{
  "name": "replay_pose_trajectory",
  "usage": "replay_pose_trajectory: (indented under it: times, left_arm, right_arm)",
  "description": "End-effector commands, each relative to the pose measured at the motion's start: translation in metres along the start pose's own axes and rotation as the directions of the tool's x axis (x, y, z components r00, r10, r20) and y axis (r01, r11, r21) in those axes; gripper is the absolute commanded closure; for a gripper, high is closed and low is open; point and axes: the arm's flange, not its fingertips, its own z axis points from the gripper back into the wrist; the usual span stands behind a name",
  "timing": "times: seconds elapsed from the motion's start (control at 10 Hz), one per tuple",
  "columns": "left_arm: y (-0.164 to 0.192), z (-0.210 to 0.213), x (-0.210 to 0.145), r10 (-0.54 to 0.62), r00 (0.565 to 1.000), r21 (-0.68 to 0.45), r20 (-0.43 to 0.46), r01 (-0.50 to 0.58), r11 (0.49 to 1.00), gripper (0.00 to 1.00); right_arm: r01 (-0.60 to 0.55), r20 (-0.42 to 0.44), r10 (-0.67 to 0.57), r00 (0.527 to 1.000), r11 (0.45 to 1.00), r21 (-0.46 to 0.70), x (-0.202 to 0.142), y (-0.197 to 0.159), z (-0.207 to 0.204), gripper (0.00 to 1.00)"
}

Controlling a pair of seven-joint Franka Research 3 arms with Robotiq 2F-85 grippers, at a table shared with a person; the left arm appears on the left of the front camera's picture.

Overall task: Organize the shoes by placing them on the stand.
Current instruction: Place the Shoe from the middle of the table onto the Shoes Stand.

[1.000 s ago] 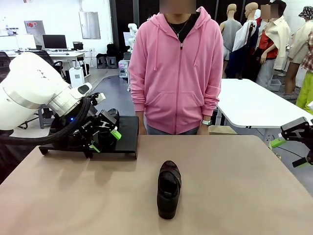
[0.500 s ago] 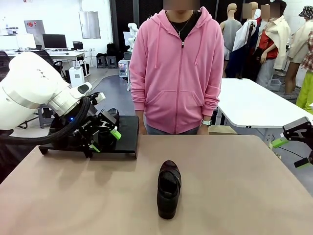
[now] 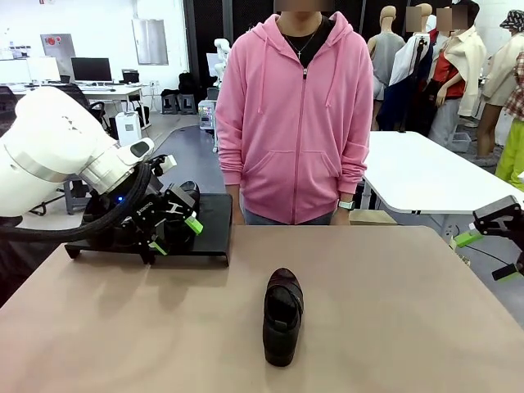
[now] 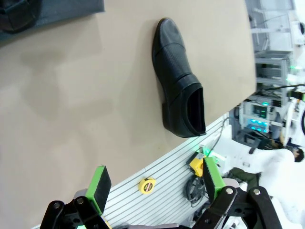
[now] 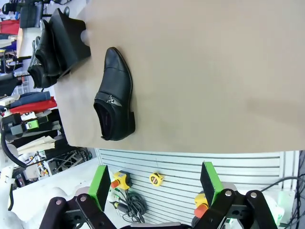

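I see one glossy black leather slip-on shoe lying alone on the tan table, near the middle of the near side, toe pointing away from me; it is not yet placed. The low matte-black rectangular stand sits at the far left. My left gripper hangs short of it with jaws spread and nothing between the green pads, and a dark shoe toe shows just behind it on the stand. In the right wrist view, shoes appear bunched at the stand, though I cannot count them. My right gripper waits at the right edge, released and empty. A person in a pink hoodie stands at the far side. I judge the table shoe is what remains.
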Motion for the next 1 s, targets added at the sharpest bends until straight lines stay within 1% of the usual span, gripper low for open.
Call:
replay_pose_trajectory:
  times: [0.0, 0.1, 0.2, 0.3, 0.4, 0.6, 0.7, 0.9]
  left_arm:
    - [-0.088, -0.063, -0.013, 0.058, 0.998, 0.238, -0.003, -0.056, 0.97, 0.0]
    - [-0.119, -0.099, -0.012, 0.104, 0.995, 0.346, 0.008, -0.1, 0.933, 0.0]
    - [-0.137, -0.131, -0.013, 0.156, 0.985, 0.45, 0.08, -0.175, 0.876, 0.0]
    - [-0.154, -0.17, -0.01, 0.168, 0.984, 0.468, 0.065, -0.179, 0.866, 0.0]
    - [-0.155, -0.179, -0.007, 0.184, 0.973, 0.541, 0.137, -0.229, 0.809, 0.0]
    - [-0.161, -0.18, -0.003, 0.147, 0.97, 0.565, 0.193, -0.232, 0.792, 0.0]
    - [-0.161, -0.18, -0.003, 0.138, 0.972, 0.575, 0.189, -0.224, 0.787, 0.0]
    - [-0.159, -0.188, -0.001, 0.137, 0.976, 0.568, 0.169, -0.21, 0.796, 0.0]
  right_arm:
    - [-0.025, 0.0, 0.025, 1.0, 0.999, 0.03, 0.002, 0.0, 0.003, 0.0]
    - [-0.025, 0.0, 0.025, 1.0, 0.999, 0.03, 0.002, 0.0, 0.003, 0.0]
    - [-0.025, 0.0, 0.025, 1.0, 0.999, 0.03, 0.002, 0.0, 0.003, 0.0]
    - [-0.025, 0.0, 0.025, 1.0, 0.999, 0.03, 0.002, 0.0, 0.003, 0.0]
    - [-0.025, 0.0, 0.025, 1.0, 0.999, 0.03, 0.002, 0.0, 0.003, 0.0]
    - [-0.025, 0.0, 0.025, 1.0, 0.999, 0.03, 0.002, 0.0, 0.003, 0.0]
    - [-0.025, 0.0, 0.025, 1.0, 0.999, 0.03, 0.002, 0.0, 0.003, 0.0]
    - [-0.025, 0.0, 0.025, 1.0, 0.999, 0.03, 0.002, 0.0, 0.003, 0.0]
